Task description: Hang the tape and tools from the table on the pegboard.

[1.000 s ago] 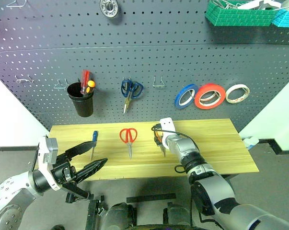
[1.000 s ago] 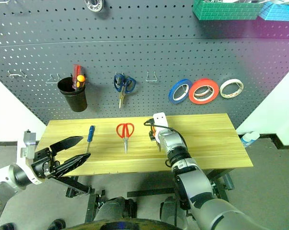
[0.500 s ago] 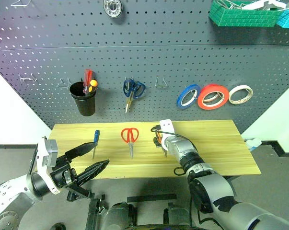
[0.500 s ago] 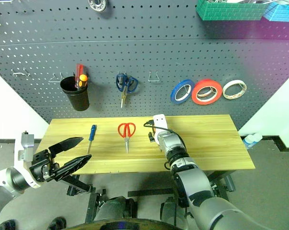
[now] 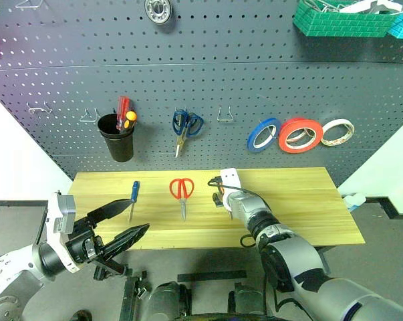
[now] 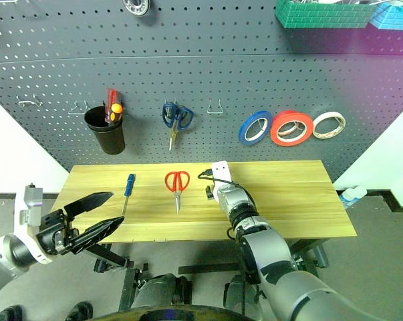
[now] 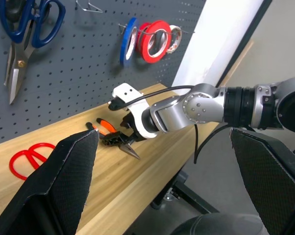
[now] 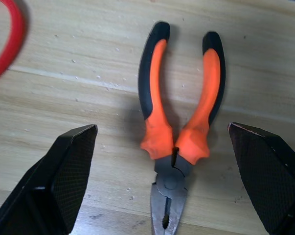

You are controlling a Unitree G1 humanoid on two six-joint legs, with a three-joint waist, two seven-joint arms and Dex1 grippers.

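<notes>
In the head views we find the pliers mostly hidden behind the right hand — only an orange sliver shows. In the right wrist view, the red-handled scissors are cut off by the edge — one red arc remains.

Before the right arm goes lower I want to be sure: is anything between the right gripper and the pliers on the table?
Nothing visible. The right gripper has its jaws open, with the pliers lying flat on bare table between them.
</notes>
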